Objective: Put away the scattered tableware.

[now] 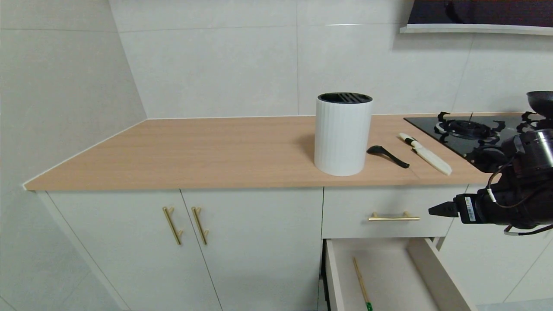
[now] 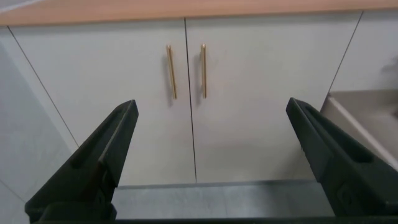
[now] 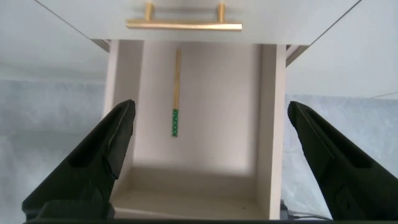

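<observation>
Right hand (image 3: 209, 109), left hand (image 2: 211, 104) wide, empty; chopstick (image 3: 176, 93) in open drawer (image 3: 224, 124); spoon (image 1: 386, 155), knife (image 1: 425, 154) beside holder (image 1: 342, 134).

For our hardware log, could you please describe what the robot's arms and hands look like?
The left hand and right hand each have two wedge-shaped matte black fingers. The right arm is black, with a shiny silver cylindrical section, thin dark cables looping beside it, and a white printed label near the hand.

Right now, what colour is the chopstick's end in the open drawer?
Green, on a tan chopstick; clearest in the right wrist view.
</observation>
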`<state>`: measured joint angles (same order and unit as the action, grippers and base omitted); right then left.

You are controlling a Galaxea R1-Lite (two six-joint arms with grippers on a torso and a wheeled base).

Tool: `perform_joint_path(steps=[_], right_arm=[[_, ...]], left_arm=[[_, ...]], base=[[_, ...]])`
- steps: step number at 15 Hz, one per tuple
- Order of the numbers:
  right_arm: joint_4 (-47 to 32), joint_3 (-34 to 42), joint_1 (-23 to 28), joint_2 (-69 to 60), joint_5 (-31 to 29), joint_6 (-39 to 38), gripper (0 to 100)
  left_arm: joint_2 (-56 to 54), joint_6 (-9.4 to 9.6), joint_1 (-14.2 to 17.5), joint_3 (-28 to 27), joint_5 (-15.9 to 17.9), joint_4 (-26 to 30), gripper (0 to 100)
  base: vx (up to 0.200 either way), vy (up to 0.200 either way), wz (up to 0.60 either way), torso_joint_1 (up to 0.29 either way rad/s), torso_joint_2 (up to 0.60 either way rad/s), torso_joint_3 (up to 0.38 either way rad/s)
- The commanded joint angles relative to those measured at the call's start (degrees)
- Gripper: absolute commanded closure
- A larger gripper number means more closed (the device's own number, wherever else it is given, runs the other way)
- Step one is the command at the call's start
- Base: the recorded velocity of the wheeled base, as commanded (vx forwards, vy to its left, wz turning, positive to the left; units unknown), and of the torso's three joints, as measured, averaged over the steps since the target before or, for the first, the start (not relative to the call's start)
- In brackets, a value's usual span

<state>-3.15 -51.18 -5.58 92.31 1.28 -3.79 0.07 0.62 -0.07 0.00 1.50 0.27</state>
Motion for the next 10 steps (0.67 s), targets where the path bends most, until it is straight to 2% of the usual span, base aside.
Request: perform_joint_path(steps=[1, 7, 10], right_arm=[[0.0, 0.0, -0.1, 0.5, 0.0, 0.0, 0], [0.1, 0.4, -0.7, 0.9, 0.1, 0.0, 0], [1.5, 0.0, -0.7, 2.8, -0.7, 0.0, 0]], left_arm=[[0.0, -0.01, 0.0, 0.0, 0.0, 0.0, 0], [0.0, -0.01, 0.0, 0.0, 0.0, 0.0, 0], [0.0, -0.01, 0.0, 0.0, 0.0, 0.0, 0]], base=[[0.000, 0.000, 0.00, 0.193, -0.49, -0.281], [0.000, 0.000, 0.00, 0.208, -0.48, -0.275], [0.000, 0.000, 0.00, 0.076, -0.14, -0.082]])
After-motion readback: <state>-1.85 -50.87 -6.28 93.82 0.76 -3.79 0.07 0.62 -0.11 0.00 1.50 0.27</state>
